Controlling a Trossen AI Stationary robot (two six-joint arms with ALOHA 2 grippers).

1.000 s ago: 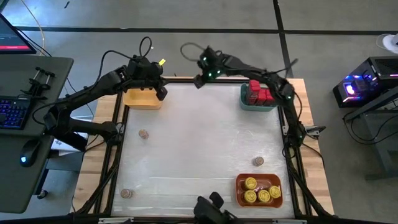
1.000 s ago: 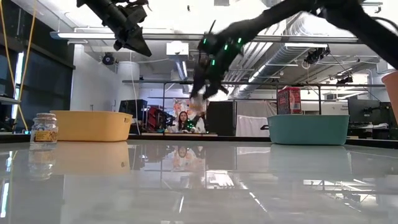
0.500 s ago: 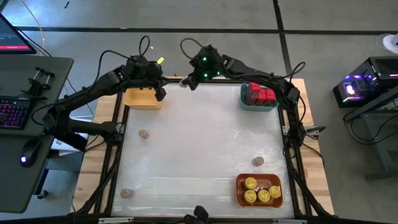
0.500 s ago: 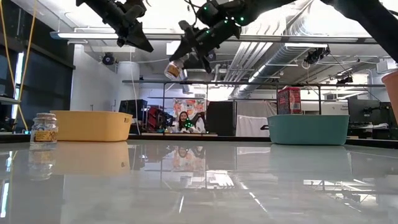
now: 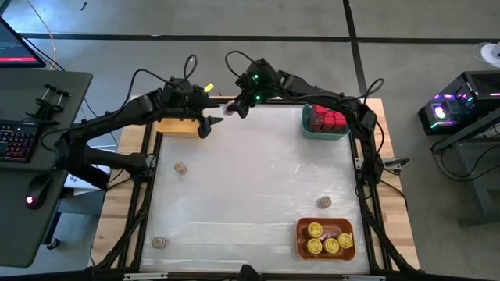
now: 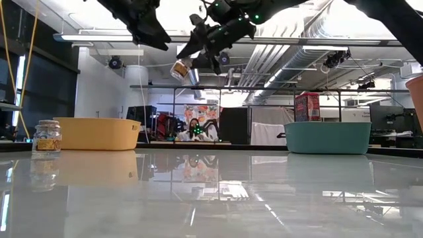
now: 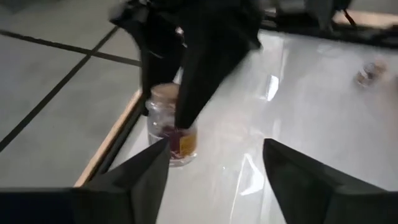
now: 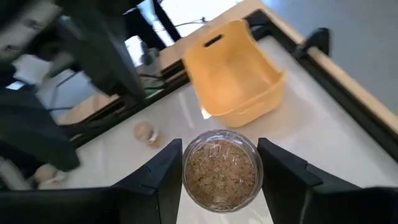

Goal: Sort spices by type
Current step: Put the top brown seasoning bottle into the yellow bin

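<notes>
Overhead, right end effector (image 8: pixel 217 186) grips a faintly labelled jar (image 8: pixel 219 169).

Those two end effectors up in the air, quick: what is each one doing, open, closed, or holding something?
Left end effector: open, holding nothing, facing the other arm's jar.
Right end effector: closed on a small tan-brown jar, held up in the air near the yellow bin.

1. Even, bright overhead light is seen in the high view; shadows are faint.
2. Strong glare and mirror reflections are seen on the white table top (image 6: pixel 211 198) in the low view.
3. Ceiling strip lights (image 6: pixel 99 38) are blown out.
4. Motion blur is noted in both wrist views.
</notes>
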